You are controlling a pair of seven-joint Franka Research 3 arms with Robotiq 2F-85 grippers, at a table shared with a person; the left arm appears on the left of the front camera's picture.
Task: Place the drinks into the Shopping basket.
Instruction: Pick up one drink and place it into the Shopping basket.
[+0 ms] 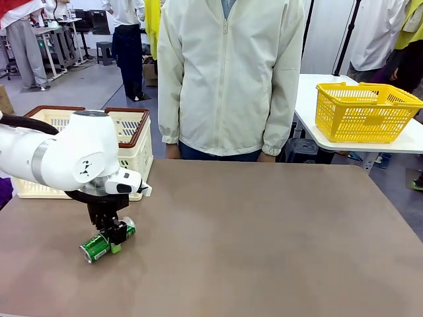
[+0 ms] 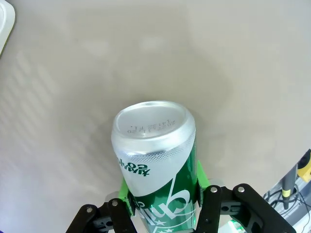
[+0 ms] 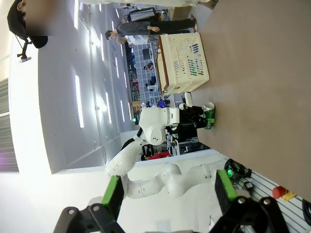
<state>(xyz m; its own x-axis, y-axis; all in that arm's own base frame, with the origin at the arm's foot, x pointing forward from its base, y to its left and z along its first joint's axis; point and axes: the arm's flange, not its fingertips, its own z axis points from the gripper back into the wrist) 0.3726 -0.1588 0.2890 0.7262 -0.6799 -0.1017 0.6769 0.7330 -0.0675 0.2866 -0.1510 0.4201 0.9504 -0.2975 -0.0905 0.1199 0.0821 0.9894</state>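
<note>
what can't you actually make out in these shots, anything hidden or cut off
- Shopping basket inside: front view, the left arm covers much of it, so any contents can't be told.
- Green can lower end: left wrist view, cut off by the bottom edge and the left hand.
- Can lettering: front view, too small.
- Right hand fingertips stand apart, nothing between; its base is cut by the bottom edge.

A brown table [image 1: 264,238] fills the near scene. Behind it at the far right stands a white table [image 1: 310,105] carrying a yellow mesh basket [image 1: 365,112]. The floor [image 1: 79,86] at the far left is grey, with a dark stool [image 1: 104,51] and people standing. Long ceiling lights [image 3: 77,102] glow overhead.
</note>
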